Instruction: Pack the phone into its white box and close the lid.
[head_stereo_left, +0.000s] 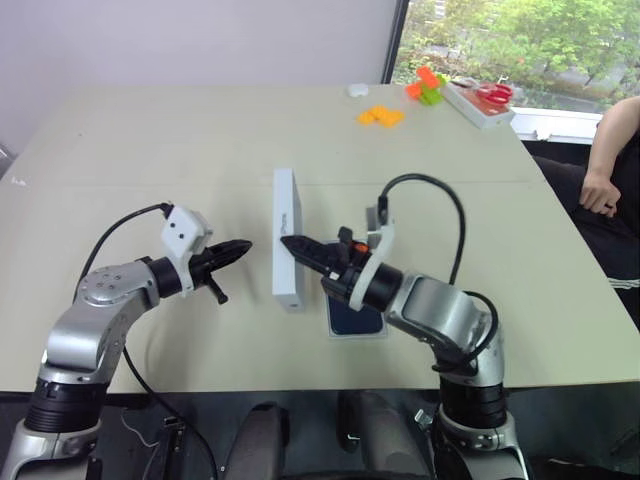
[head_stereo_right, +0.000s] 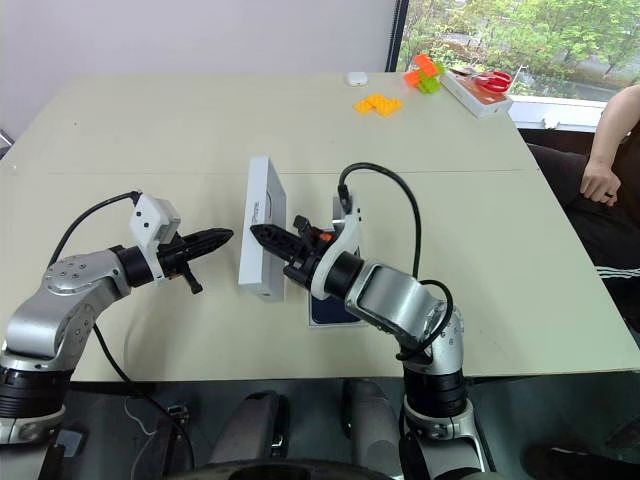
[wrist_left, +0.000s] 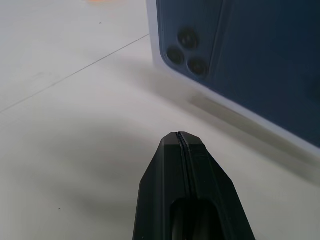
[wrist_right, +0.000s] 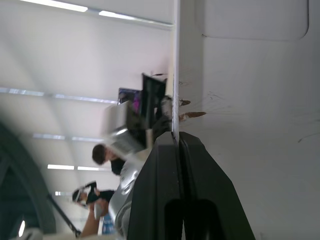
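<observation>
Right now the lid (head_stereo_left: 288, 238) hangs on edge above mid-table, printed face toward the left gripper (head_stereo_left: 238, 249), which sits just left of it, fingers clenched on nothing. Right gripper (head_stereo_left: 292, 244) is at the lid's right face, tips at its rim, clenched, holding the lid. Phone (head_stereo_left: 352, 318) lies flat just right of the lid, under the right arm. Risk: a nudge tips the lid onto the phone, or it slides away
</observation>
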